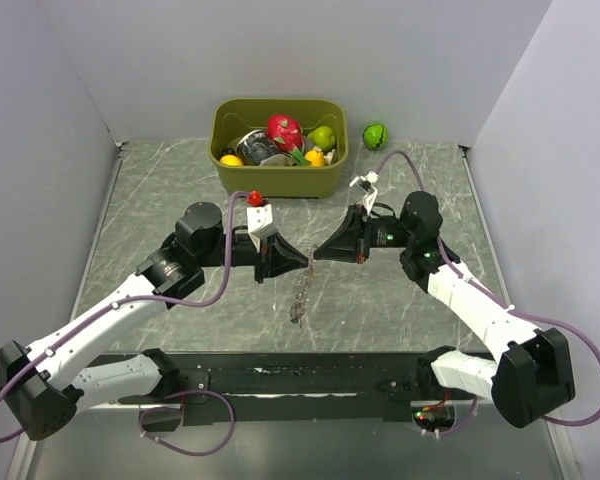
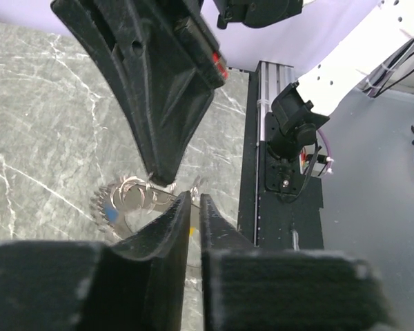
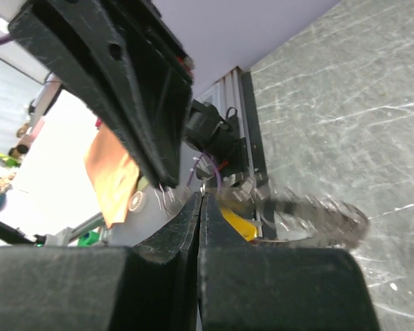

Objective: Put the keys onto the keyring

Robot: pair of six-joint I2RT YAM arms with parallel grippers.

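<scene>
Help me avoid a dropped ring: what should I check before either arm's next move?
1. Right gripper shut: ok, its jaws are pressed together.
2. Right gripper pinching the large dark-grey beaded metal keyring: cannot tell, the contact is hidden.
3. Left gripper free of the keyring: cannot tell; its jaws show a narrow gap.
4. Room between both grippers: not ok, their tips nearly meet.
5. Blue-headed key and yellow-headed key threaded on the keyring: cannot tell; both show close by it.
6. Olive plastic bin of toy fruit out of the way: ok, it stands well behind the arms.
</scene>
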